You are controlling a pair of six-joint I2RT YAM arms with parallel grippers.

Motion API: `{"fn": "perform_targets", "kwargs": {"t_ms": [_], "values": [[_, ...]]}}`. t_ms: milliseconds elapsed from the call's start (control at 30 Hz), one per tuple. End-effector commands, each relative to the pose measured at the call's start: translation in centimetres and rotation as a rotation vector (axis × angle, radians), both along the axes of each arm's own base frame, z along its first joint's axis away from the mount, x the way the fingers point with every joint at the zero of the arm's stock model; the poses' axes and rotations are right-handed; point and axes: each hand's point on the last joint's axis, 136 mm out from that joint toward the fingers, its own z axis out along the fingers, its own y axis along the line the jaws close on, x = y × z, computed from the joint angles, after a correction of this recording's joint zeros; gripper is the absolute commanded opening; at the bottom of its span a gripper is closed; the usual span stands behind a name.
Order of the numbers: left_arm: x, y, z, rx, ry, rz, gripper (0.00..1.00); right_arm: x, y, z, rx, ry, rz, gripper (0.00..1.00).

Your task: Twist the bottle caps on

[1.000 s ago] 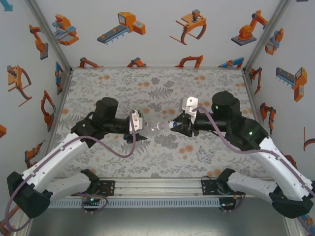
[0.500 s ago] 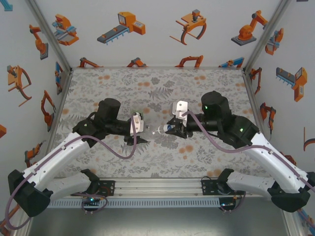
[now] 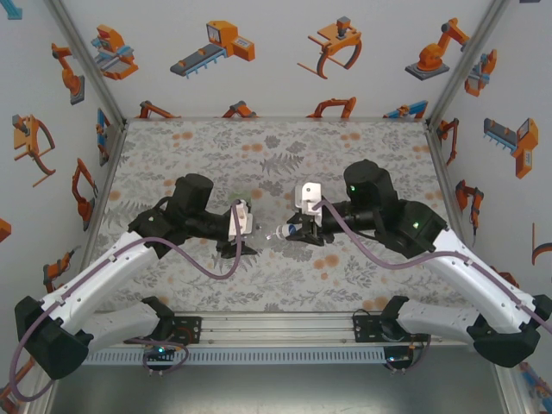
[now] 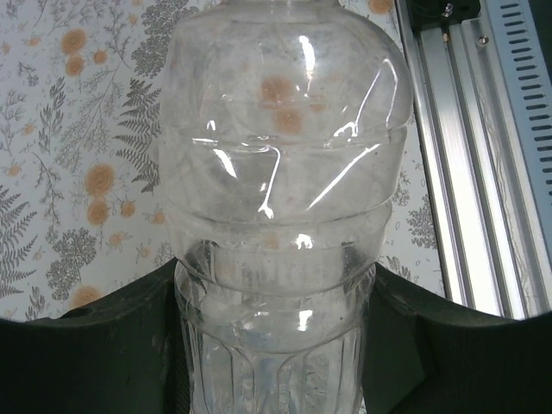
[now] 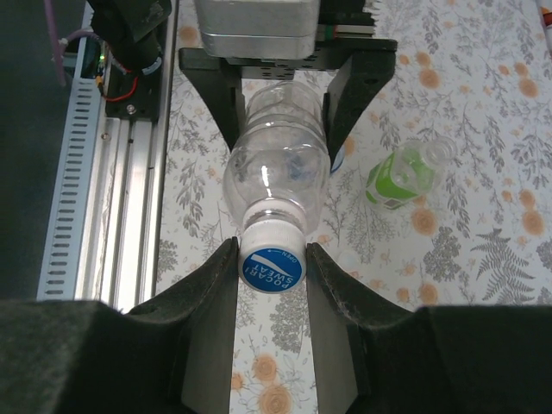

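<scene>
From above, the left claw (image 3: 245,228) and the right claw (image 3: 290,231) meet tip to tip over the middle of the table (image 3: 259,147). The clear bottle (image 3: 267,230) lies tilted between them, its cap end higher. Beyond both claws the floral cloth runs bare to the back wall (image 3: 276,60), with free cloth out to either side as well. Behind the claws, at the near edge, lies the rail (image 3: 276,328).

On the left wrist, the left claw (image 4: 276,362) is narrowed onto the clear bottle (image 4: 280,198), a finger against each side of its ribbed body. The shoulder of the bottle reaches out ahead of the tips. The rail (image 4: 483,147) runs past on the claw's right in this view, and there is open cloth on its left.

On the right wrist, the right claw (image 5: 272,272) is closed on the cap (image 5: 272,266), which is white with a blue top. The cap sits on the neck of the clear bottle (image 5: 276,177), which stretches straight ahead into the left claw (image 5: 285,129). Ahead and to the right of the right claw, the green bottle (image 5: 398,177) lies on its side, apart from the held one. The rail (image 5: 112,172) flanks the claw's left. A small blue-white piece (image 5: 338,159) peeks from behind a left finger. It is possibly a second cap but too hidden to tell.

That makes two bottles and one sure cap.
</scene>
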Motion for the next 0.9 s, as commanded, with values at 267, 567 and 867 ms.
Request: {"fn": "perform_targets", "kwargs": {"t_ms": [267, 567, 867], "values": [[-1.0, -0.6, 2.1, -0.069, -0.025, -0.076, 0.0, -0.7, -0.1, -0.1, -0.013, -0.047, 0.03, 0.0], [-1.3, -0.6, 2.3, -0.075, -0.02, -0.087, 0.0, -1.0, 0.5, -0.4, 0.01, -0.069, 0.051, 0.0], [-1.4, -0.5, 2.4, -0.077, -0.018, -0.091, 0.0, -1.1, 0.8, -1.2, -0.013, -0.067, 0.074, 0.0]]}}
